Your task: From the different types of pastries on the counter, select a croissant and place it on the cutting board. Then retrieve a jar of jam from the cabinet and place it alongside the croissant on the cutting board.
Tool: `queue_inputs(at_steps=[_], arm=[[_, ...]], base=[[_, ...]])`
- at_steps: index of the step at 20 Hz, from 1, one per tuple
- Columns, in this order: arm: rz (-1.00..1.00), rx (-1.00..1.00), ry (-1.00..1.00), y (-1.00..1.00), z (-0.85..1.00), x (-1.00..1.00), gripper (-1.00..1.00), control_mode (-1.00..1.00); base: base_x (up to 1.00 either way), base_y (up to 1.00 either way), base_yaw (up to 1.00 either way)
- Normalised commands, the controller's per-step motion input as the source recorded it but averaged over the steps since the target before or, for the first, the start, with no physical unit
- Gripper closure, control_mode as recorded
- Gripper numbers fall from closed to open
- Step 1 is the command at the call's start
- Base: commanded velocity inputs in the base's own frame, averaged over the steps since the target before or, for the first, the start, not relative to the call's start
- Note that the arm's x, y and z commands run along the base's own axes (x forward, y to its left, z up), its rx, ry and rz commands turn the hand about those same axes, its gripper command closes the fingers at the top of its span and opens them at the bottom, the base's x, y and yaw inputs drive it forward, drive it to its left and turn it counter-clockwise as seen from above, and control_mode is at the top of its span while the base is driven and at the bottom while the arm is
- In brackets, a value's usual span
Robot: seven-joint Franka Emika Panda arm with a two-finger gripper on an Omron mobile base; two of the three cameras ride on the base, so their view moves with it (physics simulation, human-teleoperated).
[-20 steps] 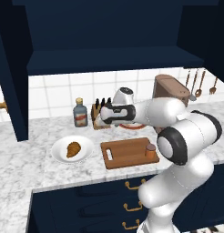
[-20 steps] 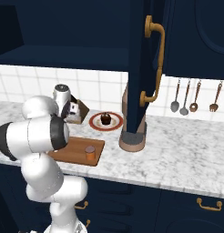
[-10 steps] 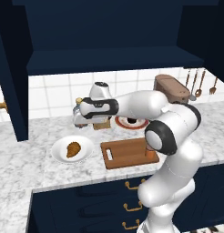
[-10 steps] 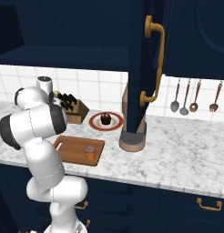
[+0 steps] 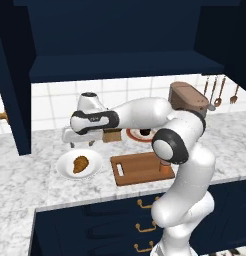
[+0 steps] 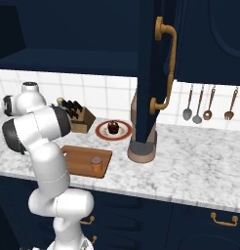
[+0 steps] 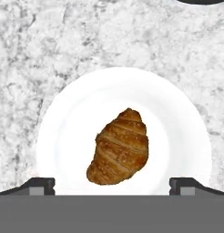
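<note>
The golden-brown croissant [image 7: 119, 146] lies in the middle of a white plate [image 7: 63, 132] on the marbled counter [image 5: 25, 175]. My gripper [image 7: 113, 184] hangs straight above it, open, with one fingertip on each side of the plate and nothing between them. In the left base view the gripper [image 5: 81, 145] hovers over the croissant [image 5: 81, 163]. To the right lies the cutting board [image 5: 137, 170], and the orange-brown jar of jam [image 6: 96, 163] stands on its right end. The dark round pastry [image 6: 112, 128] sits on a red-rimmed plate behind the board. The cabinet [image 5: 120, 65] above is open.
The open cabinet door [image 6: 150, 73] with its brass handle juts out over the counter. A brown appliance [image 6: 141, 144] stands beneath it. A knife block [image 6: 77, 118] stands against the tiles behind the board, and utensils [image 6: 207, 103] hang on the wall at right.
The arm has swung left from above the cutting board to over the white plate with the croissant. The jaws have stayed open.
</note>
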Motion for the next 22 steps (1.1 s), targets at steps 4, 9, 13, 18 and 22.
queue_inputs(at_steps=[4,9,13,18,22], arm=[[-0.03,-0.23,0.0,0.03,-0.09,-0.42,-1.0,-1.0],[-0.14,-0.04,0.3,0.0,0.0,-0.03,-1.0,-1.0],[-0.18,0.02,0.28,0.0,-0.28,-0.03,-1.0,-1.0],[-0.27,-0.01,0.0,0.05,-0.5,-0.42,-1.0,-1.0],[-0.32,0.0,-0.05,0.04,-0.54,-0.26,-1.0,-1.0]], base=[[0.0,0.0,0.0],[0.0,0.0,0.0],[0.0,0.0,0.0],[0.0,0.0,0.0],[0.0,0.0,0.0]])
